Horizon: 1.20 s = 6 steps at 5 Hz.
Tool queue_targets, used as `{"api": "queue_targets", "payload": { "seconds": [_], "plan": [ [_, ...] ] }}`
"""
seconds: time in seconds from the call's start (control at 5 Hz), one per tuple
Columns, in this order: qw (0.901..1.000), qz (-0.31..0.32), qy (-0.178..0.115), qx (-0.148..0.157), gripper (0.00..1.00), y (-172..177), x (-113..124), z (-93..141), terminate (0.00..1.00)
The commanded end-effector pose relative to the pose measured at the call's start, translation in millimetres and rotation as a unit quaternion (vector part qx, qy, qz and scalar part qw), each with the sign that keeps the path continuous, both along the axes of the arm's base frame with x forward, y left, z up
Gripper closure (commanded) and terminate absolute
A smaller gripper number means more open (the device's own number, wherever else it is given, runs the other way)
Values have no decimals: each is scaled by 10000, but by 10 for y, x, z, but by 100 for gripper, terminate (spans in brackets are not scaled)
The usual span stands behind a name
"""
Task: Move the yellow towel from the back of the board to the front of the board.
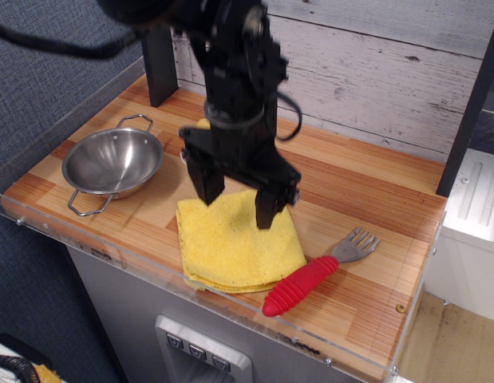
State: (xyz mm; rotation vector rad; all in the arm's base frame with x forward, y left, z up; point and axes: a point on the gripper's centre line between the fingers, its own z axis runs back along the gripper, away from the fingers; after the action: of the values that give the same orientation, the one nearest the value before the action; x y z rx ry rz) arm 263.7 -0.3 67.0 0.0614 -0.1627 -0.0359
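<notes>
Two black gripper fingers spread apart, empty, hanging above your flat folded yellow towel. Towel lies at the front edge of the striped wood board, probably touching the red-handled fork.

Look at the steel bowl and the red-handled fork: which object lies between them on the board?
In the only camera view, the yellow towel lies flat between the steel bowl and the fork, with the open tool above its rear edge.
</notes>
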Motion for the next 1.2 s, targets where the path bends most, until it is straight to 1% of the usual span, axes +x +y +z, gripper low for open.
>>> {"api": "queue_targets", "payload": {
  "seconds": [0.0,0.2,1.0],
  "plan": [
    [9970,288,-706,165,0,69,18,630,0],
    [9925,580,-1018,349,0,112,-43,800,0],
    [9925,580,-1018,349,0,112,-43,800,0]
  ]
}}
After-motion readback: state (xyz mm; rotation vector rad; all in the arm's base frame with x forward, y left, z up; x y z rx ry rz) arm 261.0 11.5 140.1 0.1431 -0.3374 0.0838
